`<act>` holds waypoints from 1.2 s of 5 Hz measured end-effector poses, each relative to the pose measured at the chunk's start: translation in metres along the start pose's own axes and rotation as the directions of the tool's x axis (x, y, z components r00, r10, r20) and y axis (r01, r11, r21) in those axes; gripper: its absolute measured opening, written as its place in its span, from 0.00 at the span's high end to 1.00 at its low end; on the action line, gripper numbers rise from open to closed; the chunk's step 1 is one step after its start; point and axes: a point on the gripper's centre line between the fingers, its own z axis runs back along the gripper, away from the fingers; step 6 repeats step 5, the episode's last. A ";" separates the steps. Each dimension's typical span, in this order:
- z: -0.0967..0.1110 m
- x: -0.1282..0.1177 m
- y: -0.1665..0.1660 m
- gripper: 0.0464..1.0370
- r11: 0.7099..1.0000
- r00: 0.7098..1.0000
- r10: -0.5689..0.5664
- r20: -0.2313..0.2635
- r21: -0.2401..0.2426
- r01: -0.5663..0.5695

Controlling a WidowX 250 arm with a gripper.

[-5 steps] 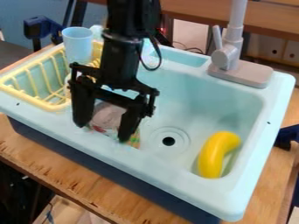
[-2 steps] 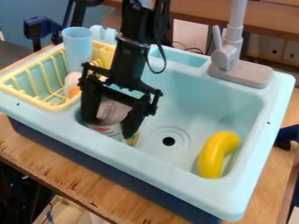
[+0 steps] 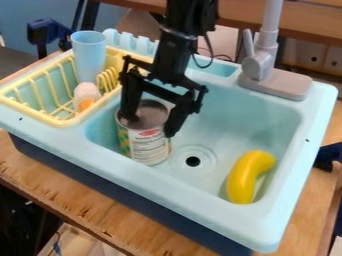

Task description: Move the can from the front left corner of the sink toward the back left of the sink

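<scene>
The black gripper (image 3: 150, 125) hangs over the left part of the light blue sink (image 3: 267, 110), its fingers spread to the can's width and shut on it. The can (image 3: 148, 145) is roughly upright, with a grey top and a white, red and green label. One finger crosses the left of its top and the other lies along its upper right side. Whether the can's base touches the sink floor I cannot tell.
A yellow banana (image 3: 246, 176) lies at the sink's right, past the drain (image 3: 193, 161). At left, a yellow rack (image 3: 59, 121) holds a blue cup (image 3: 89, 56) and a white-and-orange object (image 3: 86, 95). The grey faucet (image 3: 257, 67) stands behind.
The gripper has moved right and toward the back, and the can has shifted the same way between its fingers. More of the can's label and of the white-and-orange object shows.
</scene>
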 end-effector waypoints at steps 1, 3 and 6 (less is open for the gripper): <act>0.024 0.014 -0.019 0.04 0.997 0.993 -0.077 0.087 0.001 0.077; 0.040 0.018 -0.046 0.04 0.983 0.968 -0.176 0.179 0.077 0.165; 0.050 -0.022 -0.034 0.04 0.988 0.949 -0.145 0.281 -0.012 0.155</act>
